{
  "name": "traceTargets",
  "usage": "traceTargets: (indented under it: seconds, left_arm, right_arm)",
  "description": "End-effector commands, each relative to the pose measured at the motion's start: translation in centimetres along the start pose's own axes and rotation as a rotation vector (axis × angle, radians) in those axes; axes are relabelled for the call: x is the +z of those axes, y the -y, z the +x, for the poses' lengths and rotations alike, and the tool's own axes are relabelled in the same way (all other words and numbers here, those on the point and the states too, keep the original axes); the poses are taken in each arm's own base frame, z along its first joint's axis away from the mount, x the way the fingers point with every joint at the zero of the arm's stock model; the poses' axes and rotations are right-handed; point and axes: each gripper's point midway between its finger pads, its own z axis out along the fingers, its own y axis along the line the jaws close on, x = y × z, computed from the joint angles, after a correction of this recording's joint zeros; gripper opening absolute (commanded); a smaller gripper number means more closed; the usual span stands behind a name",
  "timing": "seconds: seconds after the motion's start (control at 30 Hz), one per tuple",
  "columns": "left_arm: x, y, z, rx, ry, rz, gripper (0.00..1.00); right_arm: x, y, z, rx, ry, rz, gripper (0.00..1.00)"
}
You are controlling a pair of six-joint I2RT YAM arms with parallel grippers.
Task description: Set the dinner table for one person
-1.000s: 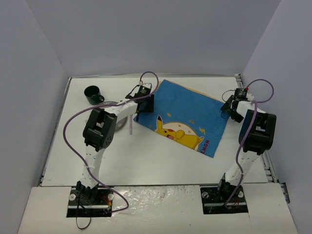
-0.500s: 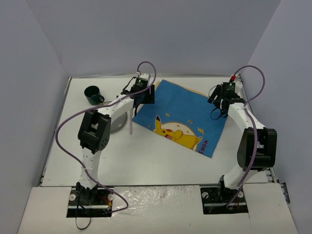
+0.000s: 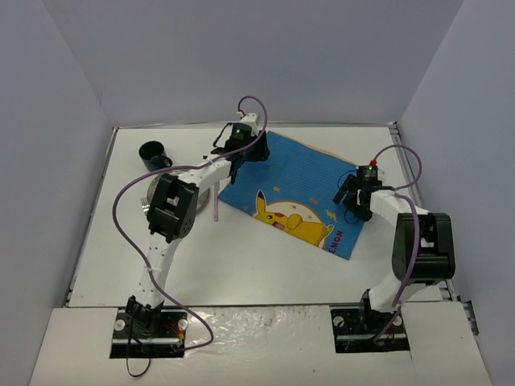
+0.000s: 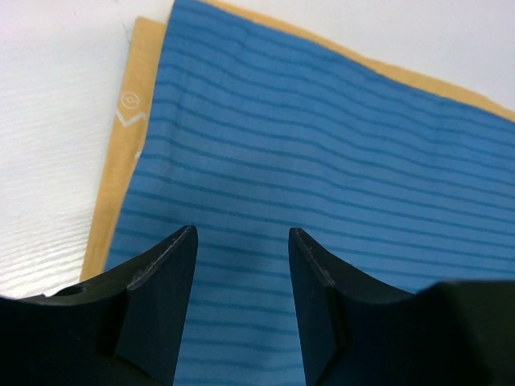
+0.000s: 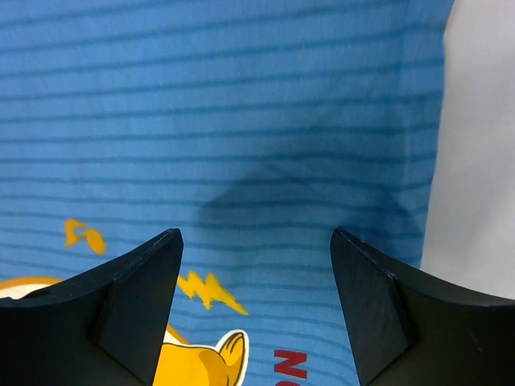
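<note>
The white dinner table [image 3: 265, 265] carries a blue striped placemat [image 3: 298, 189] with a yellow cartoon print, lying at an angle. My left gripper [image 3: 244, 154] hangs open over the mat's far left corner, with nothing between its fingers. In the left wrist view the gripper [image 4: 241, 241] sits above the blue cloth [image 4: 322, 145], beside its tan edge [image 4: 121, 161]. My right gripper [image 3: 350, 199] is open over the mat's right edge. In the right wrist view the gripper [image 5: 256, 241] has only cloth [image 5: 241, 121] below it, and bare table [image 5: 483, 121] shows to the right.
A dark green mug [image 3: 153, 154] stands at the far left. A grey plate [image 3: 203, 197] lies mostly under my left arm, with a pale utensil [image 3: 216, 207] next to it at the mat's left edge. Grey walls enclose the table on three sides.
My left gripper has moved farther out, to the mat's far corner. My right gripper swung in from beside the mat, then came nearer and lower onto its right edge.
</note>
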Motion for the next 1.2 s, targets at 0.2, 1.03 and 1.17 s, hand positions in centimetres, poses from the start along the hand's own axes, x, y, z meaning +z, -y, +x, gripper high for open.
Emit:
traceTargets:
  seconds: [0.2,1.03,1.17]
  left_arm:
    - [2.6,-0.3,-2.9,-0.016,0.097,0.009,0.45]
    - [-9.2,1.7,-14.1,-0.016,0.263,-0.036,0.86]
    - [-15.4,2.0,-15.2,-0.103,0.291,-0.088,0.97]
  right_arm:
    - [-0.1,0.1,2.1,0.085,-0.014,-0.042,0.70]
    - [-10.8,-3.3,-7.1,-0.056,0.269,-0.160,0.79]
    - [-16.6,-4.8,-10.1,-0.079,0.426,-0.251,0.86]
